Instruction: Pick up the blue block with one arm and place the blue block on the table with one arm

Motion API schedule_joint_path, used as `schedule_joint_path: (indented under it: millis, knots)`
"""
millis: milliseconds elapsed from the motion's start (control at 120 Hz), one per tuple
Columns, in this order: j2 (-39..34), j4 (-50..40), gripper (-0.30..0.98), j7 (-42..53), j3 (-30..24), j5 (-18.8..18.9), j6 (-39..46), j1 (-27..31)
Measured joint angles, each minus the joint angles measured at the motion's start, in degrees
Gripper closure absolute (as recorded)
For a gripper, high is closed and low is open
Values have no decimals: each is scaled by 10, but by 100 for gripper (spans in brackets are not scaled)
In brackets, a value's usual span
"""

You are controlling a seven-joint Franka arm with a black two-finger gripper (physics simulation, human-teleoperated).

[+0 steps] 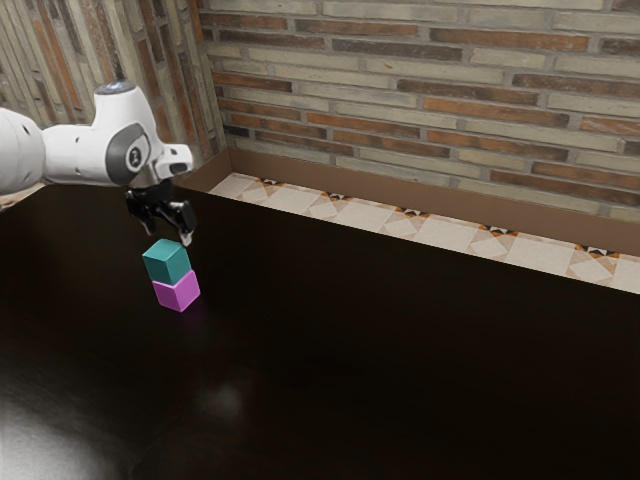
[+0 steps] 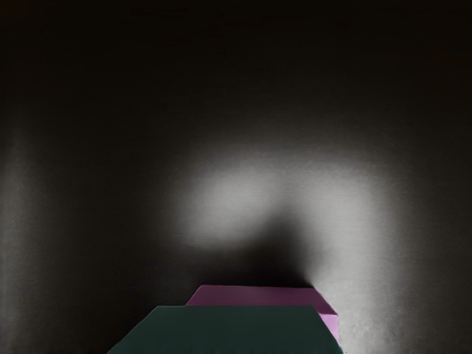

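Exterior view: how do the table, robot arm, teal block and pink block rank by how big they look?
1. Table
2. Robot arm
3. Teal block and pink block: too alike to rank

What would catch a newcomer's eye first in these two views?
Probably the two bright blocks stacked on the dark table: a blue-green block on top of a pink block. Next, the white arm reaching in from the exterior view's left, its black gripper open just above the stack.
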Motion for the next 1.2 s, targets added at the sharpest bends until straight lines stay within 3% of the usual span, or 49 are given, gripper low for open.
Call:
schedule_joint_path:
  millis: [383, 967, 1200]
  knots:
    - [-50, -90, 0, 12, -1, -4, 71, 9]
    - [-20, -100, 0, 19, -3, -13, 103, 14]
    - [-19, -99, 16, 19, -3, -16, 106, 12]
